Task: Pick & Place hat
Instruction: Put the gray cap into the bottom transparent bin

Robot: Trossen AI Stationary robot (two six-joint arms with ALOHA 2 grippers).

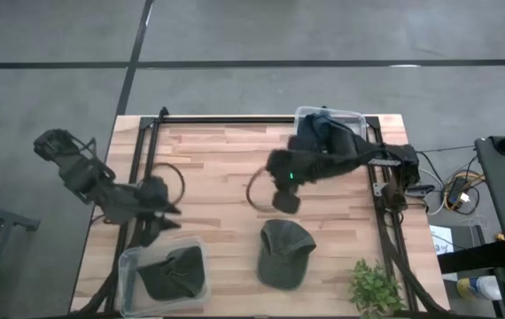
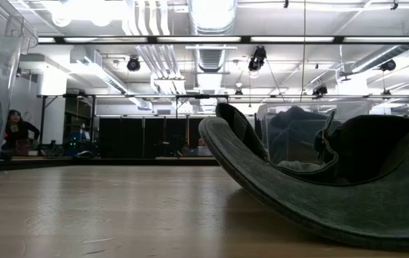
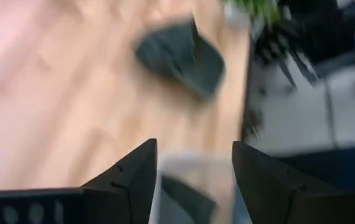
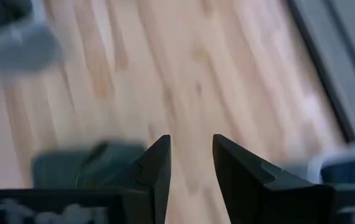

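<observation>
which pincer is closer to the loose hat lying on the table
Right. The right pincer hovers high above the table, nearer the hat; the left pincer is off by the bin.

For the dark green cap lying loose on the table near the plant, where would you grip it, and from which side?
Judging from the high view, grip the cap at its brim, the flat lip that, in the low view, curves up off the wood. Come from above with the right gripper, which hangs nearly closed high up behind it. The soft crown would likely collapse; the stiff raised brim gives the fingers something to close on.
</observation>
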